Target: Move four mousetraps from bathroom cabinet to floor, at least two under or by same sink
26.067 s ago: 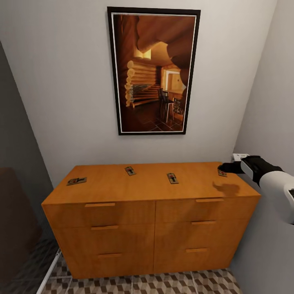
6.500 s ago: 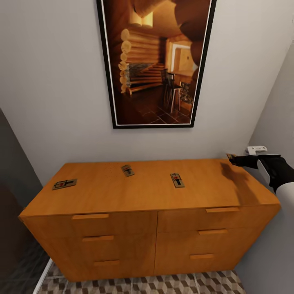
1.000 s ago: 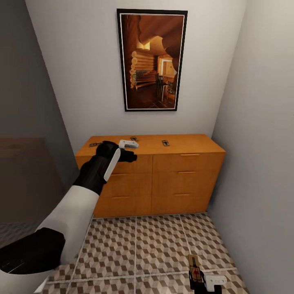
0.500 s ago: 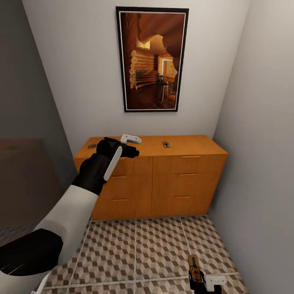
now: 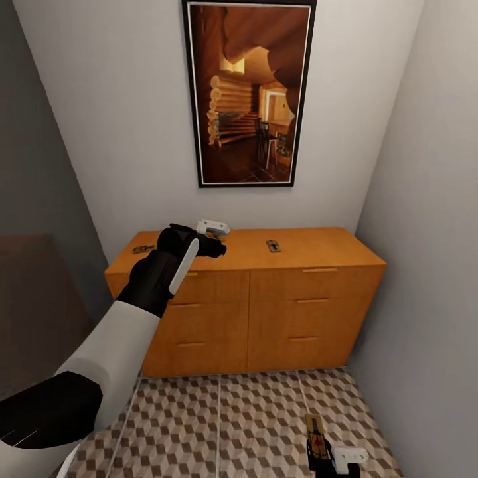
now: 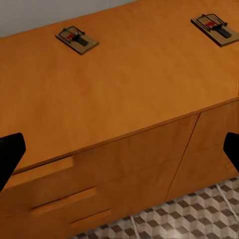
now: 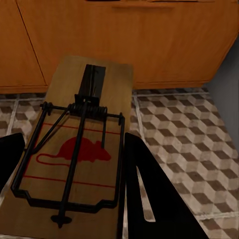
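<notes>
Head view: the left arm is stretched forward, its left gripper (image 5: pixel 214 240) held in the air in front of the cabinet (image 5: pixel 279 312). From the left wrist, its fingers (image 6: pixel 10 154) are seen set wide apart, nothing between them. The right gripper (image 5: pixel 323 458) is held well above the bathroom floor (image 5: pixel 252 418), clamped on a mousetrap (image 7: pixel 74 154): a tan board with black wire and a red mouse print. Three mousetraps are seen on the cabinet top (image 5: pixel 273 245) (image 5: pixel 141 249) (image 6: pixel 76 39), well apart. A framed picture (image 5: pixel 247 93) hangs on the wall above
</notes>
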Available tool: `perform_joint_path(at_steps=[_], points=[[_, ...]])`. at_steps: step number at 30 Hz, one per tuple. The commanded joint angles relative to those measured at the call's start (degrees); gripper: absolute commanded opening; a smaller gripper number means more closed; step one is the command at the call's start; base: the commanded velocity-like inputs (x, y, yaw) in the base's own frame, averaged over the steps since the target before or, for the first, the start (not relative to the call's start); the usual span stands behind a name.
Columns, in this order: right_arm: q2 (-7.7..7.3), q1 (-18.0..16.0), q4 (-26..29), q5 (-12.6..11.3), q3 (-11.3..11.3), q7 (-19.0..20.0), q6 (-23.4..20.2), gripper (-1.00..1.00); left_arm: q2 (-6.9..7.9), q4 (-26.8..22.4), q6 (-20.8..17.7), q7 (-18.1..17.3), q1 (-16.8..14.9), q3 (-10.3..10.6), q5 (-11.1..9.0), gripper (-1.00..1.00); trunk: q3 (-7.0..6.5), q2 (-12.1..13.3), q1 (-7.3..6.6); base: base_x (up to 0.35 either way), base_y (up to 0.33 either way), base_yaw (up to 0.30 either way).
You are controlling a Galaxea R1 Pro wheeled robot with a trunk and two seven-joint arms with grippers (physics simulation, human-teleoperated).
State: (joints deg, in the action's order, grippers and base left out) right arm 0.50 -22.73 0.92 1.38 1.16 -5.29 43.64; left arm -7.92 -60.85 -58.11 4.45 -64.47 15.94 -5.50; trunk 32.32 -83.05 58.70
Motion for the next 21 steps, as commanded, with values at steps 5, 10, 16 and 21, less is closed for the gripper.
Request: perform_joint_path(at_steps=[5, 10, 16, 21], points=[[-0.05, 0.0, 0.0, 0.1, 0.2, -0.6, 0.1, -1.0, 0.05, 0.5, -0.2, 0.5, 0.0, 0.1, -0.6, 1.0, 0.06, 0.0, 0.03, 0.333, 0.0, 0.0], [-0.02, 0.0, 0.0, 0.1, 0.2, -0.6, 0.1, -1.0, 0.09, 2.2, -0.1, 0.5, 0.1, 0.1, -0.5, 1.0, 0.06, 0.0, 0.03, 0.334, 0.0, 0.0], [-0.05, 0.0, 0.0, 0.1, 0.2, -0.6, 0.1, -1.0, 0.08, 5.5, 0.1, 0.5, 0.2, 0.1, -0.6, 1.0, 0.06, 0.0, 0.03, 0.311, 0.0, 0.0], [0.01, 0.0, 0.0, 0.1, 0.2, -0.5, 0.1, -1.0, 0.03, 8.6, 0.1, 0.5, 0.2, 0.1, -0.5, 1.0, 0.06, 0.0, 0.03, 0.196, 0.0, 0.0]])
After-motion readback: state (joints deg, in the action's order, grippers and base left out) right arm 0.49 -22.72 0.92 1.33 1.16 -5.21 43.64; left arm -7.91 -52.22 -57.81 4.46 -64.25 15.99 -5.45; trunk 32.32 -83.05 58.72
